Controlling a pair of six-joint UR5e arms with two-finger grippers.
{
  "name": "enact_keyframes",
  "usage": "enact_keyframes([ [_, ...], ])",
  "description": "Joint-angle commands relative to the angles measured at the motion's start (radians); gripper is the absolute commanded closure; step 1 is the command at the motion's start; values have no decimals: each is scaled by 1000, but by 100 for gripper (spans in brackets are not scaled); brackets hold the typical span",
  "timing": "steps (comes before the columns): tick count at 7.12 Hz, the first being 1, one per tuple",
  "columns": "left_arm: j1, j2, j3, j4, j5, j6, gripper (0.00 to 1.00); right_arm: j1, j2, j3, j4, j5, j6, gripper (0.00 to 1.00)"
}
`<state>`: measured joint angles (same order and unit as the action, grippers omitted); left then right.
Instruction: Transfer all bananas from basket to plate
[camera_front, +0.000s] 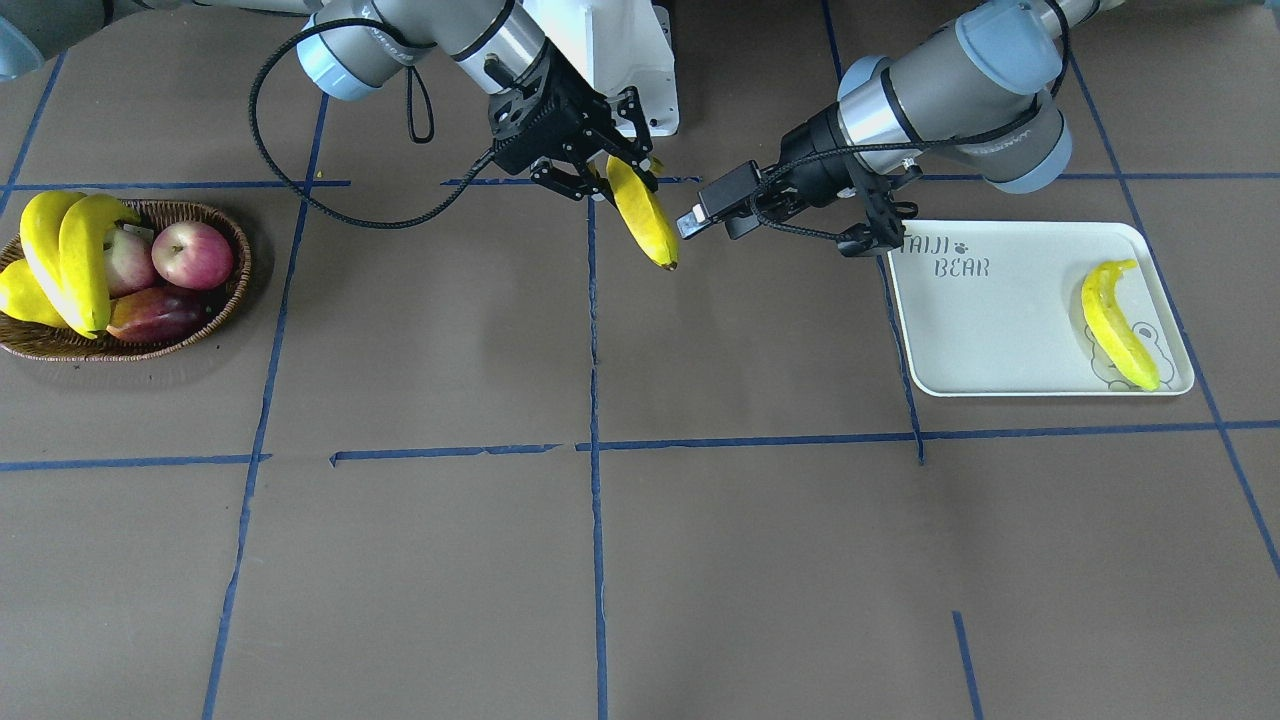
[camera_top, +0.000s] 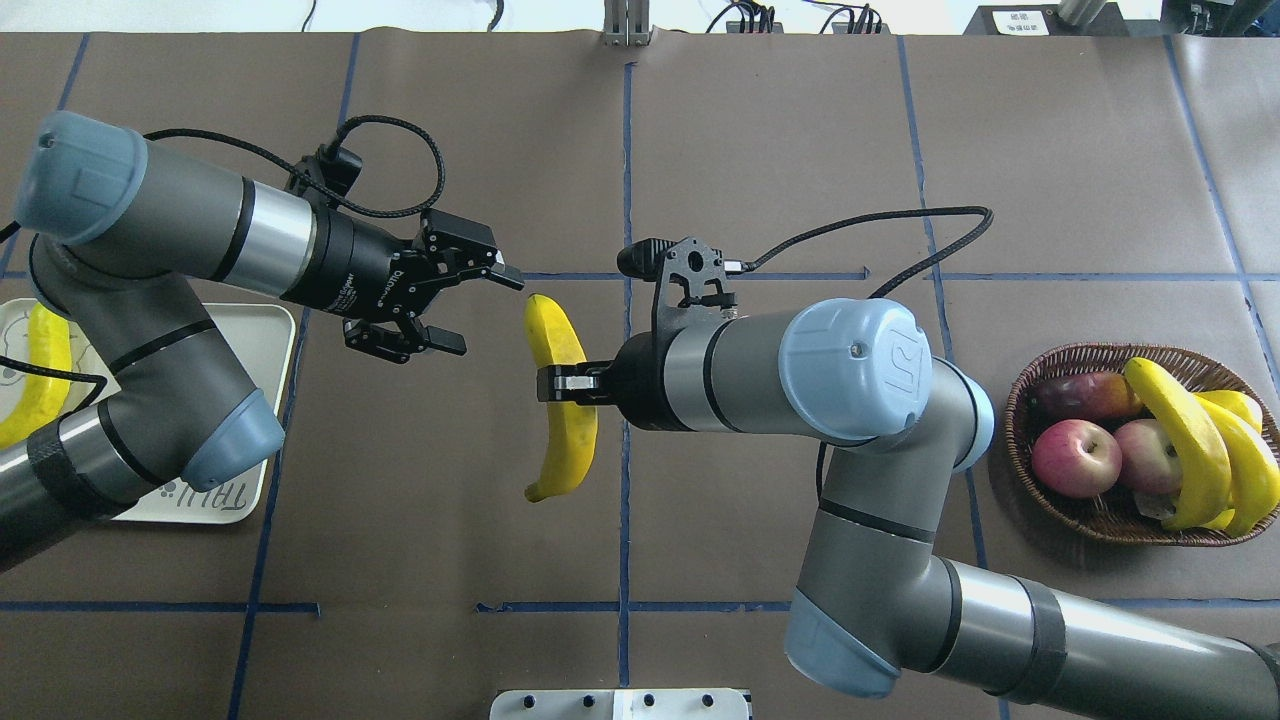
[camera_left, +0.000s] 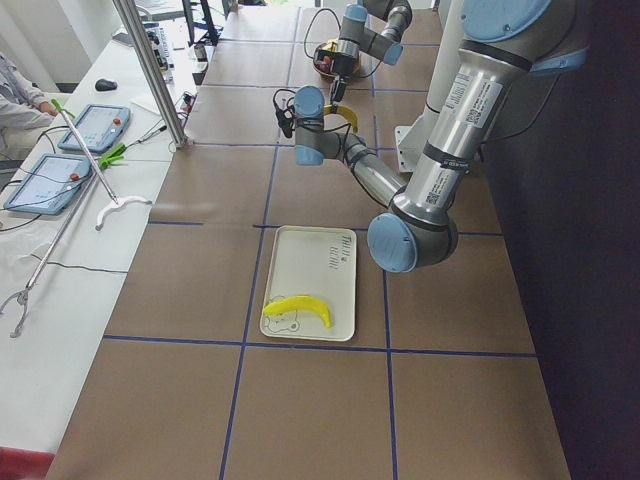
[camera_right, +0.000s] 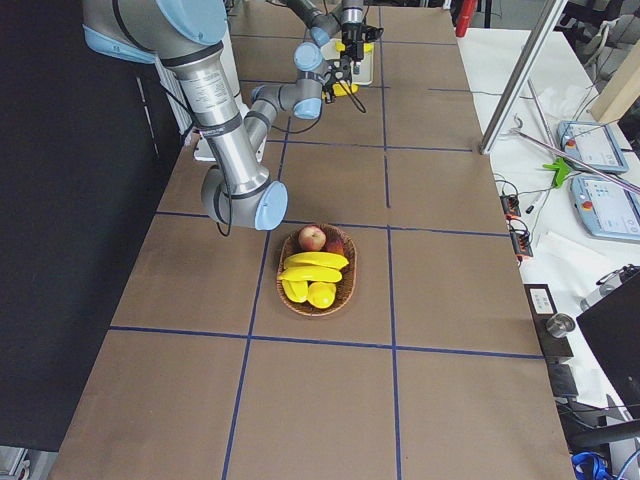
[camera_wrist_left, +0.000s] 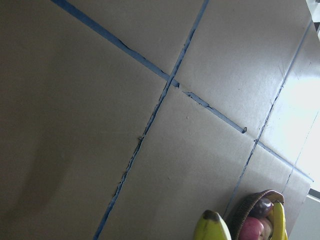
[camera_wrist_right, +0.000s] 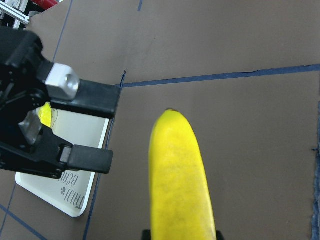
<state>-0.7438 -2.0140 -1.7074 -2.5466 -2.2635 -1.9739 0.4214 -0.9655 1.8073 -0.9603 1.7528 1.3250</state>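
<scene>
My right gripper (camera_top: 562, 384) is shut on a banana (camera_top: 566, 440) at its middle, holding it above the table centre; it is also seen as the banana (camera_front: 642, 218). My left gripper (camera_top: 488, 314) stands open just left of that banana, not touching it; its fingers (camera_wrist_right: 88, 159) show spread apart in the right wrist view. One banana (camera_front: 1118, 326) lies on the white plate (camera_front: 1000, 330). Two bananas (camera_front: 82, 258) lie in the wicker basket (camera_front: 200, 330) over other fruit.
Red apples (camera_front: 194, 254) and a dark red fruit (camera_front: 152, 312) share the basket, with a stubby yellow fruit (camera_front: 18, 294) at its edge. Blue tape lines (camera_front: 594, 440) cross the brown table. A person's arm and tablets (camera_left: 95, 125) are on a side bench.
</scene>
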Motion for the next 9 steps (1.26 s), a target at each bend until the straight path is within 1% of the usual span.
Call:
enact_keyframes([
  [1,32,-9,0,0,59,-46,0,-1,30,-22,-1,-19,28,98],
  [2,52,-15,2,0,90,-49,0,-3,40,-32,-1,-19,29,98],
  [5,61,-20,5,2,108,-49,1,-9,51,-34,-3,-21,33,98],
  [6,69,-19,5,2,128,-51,4,-9,51,-34,-1,-21,33,98],
  [8,70,-19,5,2,130,-51,22,-9,51,-34,0,-21,33,97],
  [9,70,-17,5,2,130,-51,23,-9,51,-34,0,-21,33,97],
])
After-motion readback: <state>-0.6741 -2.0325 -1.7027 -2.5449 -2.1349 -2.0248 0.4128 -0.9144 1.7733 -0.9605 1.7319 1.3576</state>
